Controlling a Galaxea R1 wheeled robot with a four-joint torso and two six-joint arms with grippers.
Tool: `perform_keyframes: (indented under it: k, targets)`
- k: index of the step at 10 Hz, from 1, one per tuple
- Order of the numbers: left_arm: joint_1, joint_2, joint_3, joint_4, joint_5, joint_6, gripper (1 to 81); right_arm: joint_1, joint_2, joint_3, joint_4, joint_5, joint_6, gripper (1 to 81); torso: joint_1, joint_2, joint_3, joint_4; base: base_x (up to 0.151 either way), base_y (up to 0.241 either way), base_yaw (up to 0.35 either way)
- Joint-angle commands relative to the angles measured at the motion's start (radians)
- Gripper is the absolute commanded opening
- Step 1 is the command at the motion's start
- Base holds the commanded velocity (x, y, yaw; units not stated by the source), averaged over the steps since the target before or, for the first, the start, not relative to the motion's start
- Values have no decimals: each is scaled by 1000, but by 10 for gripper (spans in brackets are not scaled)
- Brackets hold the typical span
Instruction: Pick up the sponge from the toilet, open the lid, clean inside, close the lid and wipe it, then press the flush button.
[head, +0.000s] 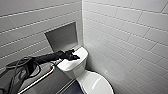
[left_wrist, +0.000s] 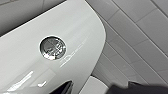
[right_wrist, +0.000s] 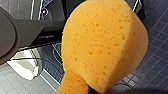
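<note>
Sponge (right_wrist: 105, 45) pinched at its narrow waist in my right gripper (right_wrist: 98, 91), lengthwise away from the wrist; left gripper (head: 73, 55) spread above flush button (left_wrist: 52, 47).

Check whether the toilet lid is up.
No, the lid lies flat and shut on the toilet.

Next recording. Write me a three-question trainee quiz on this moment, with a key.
1. True or false: the toilet lid is raised.
2. Which arm's claw is over the tank top: A left, B right?
3. Fill in: the right wrist view shows an orange ___ above the tiled floor.
Key: 1 false, it is down; 2 A, the left claw, above the flush button; 3 sponge.
</note>
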Motion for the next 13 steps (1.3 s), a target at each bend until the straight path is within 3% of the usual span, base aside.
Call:
perform_keyframes:
  k: [1, 2, 8, 11, 13]
  targets:
    - [-194, 49, -85, 3, 31, -5, 811, -9, -28, 27, -11, -64, 2, 10, 0, 0, 0, 0, 0, 0, 0]
    - [-197, 68, -123, 6, 33, -5, 10, -9, -28, 28, -11, -64, 2, 10, 0, 0, 0, 0, 0, 0, 0]
    - [-236, 181, -345, 58, 33, -5, 10, -9, -27, 30, -11, -64, 2, 10, 0, 0, 0, 0, 0, 0, 0]
    - [-240, 233, -459, 90, 28, -5, 10, -6, -27, 31, -11, -66, 2, 10, 0, 0, -44, 0, 0, 0, 0]
    - [-248, 259, -500, 92, 22, -5, 10, -6, -22, 33, -11, -66, 2, 10, 0, 1, -32, 0, 0, 0, 0]
